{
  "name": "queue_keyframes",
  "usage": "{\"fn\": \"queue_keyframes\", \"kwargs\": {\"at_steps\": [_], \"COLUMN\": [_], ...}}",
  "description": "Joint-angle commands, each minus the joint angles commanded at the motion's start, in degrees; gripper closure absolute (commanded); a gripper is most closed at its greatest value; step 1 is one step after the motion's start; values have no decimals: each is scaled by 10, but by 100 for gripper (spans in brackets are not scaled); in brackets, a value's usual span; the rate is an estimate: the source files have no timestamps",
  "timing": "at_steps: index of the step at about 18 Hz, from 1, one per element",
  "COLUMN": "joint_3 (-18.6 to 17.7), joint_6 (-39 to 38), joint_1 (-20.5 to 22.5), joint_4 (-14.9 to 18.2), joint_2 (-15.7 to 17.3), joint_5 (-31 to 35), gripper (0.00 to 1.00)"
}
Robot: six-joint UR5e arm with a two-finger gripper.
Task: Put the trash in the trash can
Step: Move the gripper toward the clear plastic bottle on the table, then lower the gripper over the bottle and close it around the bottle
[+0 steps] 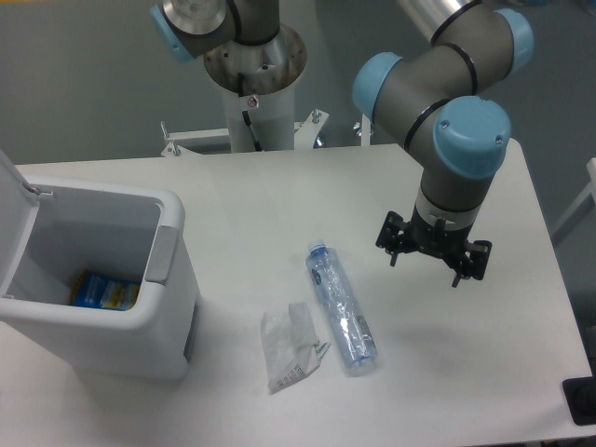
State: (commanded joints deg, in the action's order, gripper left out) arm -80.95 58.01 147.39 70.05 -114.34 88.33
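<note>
Two pieces of trash lie on the white table: a long clear bluish crushed bottle (341, 308) and, just left of it, a crumpled whitish wrapper (290, 347) with a printed label. The trash can (102, 289), a boxy white bin with a grey latch tab, stands at the left with its lid up. My gripper (425, 266) hangs above the table to the right of the bottle, apart from it. Its fingers are spread wide and hold nothing.
A small blue-and-yellow packet (104, 291) lies inside the bin. The arm's base column (253, 84) stands at the back centre. A dark object (582, 400) sits at the table's front right corner.
</note>
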Motion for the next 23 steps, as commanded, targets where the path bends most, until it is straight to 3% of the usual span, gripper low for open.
{"fn": "queue_keyframes", "kwargs": {"at_steps": [5, 9, 13, 23], "joint_3": [-25, -39, -54, -45], "joint_6": [-26, -102, -114, -199], "joint_1": [0, -2, -12, -21], "joint_4": [-4, -15, -59, -62], "joint_2": [3, 3, -5, -25], "joint_5": [-4, -5, -7, -48], "gripper": [0, 0, 0, 0]}}
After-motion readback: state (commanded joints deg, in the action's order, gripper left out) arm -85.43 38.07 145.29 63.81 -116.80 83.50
